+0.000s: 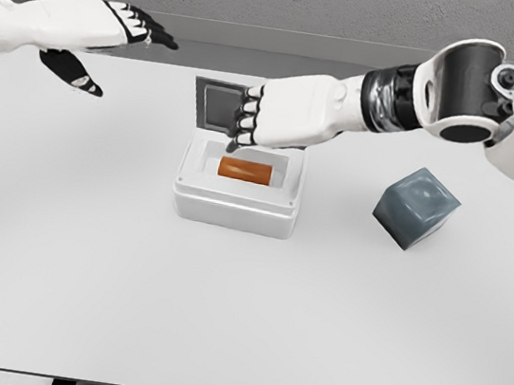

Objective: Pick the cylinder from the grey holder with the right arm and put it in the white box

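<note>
A: Head view: where is the cylinder point(244, 171)?
B: Lying on its side inside the white box point(234, 210), lid raised behind.
A: The right robot hand point(272, 118)?
B: Above the box, fingers point(243, 126) loosely curled downward, empty. The left robot hand point(107, 33) is spread open, far left. The grey holder point(417, 207) sits tilted on the desk point(81, 283).

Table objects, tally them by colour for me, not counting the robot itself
White: 1, the white box
Orange: 1, the cylinder lying inside the box
Grey: 1, the grey holder, tilted, to the box's right
Total: 3
</note>
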You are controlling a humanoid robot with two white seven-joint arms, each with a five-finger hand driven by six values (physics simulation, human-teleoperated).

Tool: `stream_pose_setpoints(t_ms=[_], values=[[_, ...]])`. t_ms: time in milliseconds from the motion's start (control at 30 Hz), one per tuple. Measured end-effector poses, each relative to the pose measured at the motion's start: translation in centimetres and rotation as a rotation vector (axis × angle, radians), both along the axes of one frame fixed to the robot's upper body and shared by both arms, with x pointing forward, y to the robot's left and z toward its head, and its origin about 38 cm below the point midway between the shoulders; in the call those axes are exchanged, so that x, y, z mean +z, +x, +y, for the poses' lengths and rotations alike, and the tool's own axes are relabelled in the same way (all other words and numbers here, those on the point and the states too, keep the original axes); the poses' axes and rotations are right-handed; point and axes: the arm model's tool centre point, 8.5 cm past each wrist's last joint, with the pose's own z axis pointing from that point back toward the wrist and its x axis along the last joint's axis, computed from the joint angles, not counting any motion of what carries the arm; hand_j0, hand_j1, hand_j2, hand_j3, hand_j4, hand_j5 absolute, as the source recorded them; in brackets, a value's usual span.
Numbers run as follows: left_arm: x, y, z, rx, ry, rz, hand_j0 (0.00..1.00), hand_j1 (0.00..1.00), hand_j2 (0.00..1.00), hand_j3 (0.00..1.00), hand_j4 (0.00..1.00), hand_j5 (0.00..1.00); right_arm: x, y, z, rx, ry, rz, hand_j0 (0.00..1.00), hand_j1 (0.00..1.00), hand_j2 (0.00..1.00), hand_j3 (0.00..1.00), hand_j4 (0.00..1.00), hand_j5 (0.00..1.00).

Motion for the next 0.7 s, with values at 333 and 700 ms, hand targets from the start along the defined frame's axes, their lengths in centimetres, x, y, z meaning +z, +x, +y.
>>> stream_pose_setpoints(t_ms=[333,700], values=[[-0.2,0.7,-4.4,-0.094,0.037,0.008,1.00,1.00,1.00,1.00,1.00,1.00,3.4,-2.9,-7.6,-0.077,0.129,0.039,0.99,0.99,0.99,0.99,0.99,0.99],[-0.6,2.5,-3.8,-0.015,0.047,0.036,1.00,1.00,1.00,1.00,1.00,1.00,0.8,-5.4,-16.4,-0.248,0.510,0.445,1.00,1.00,1.00,1.00,1.00,1.00]])
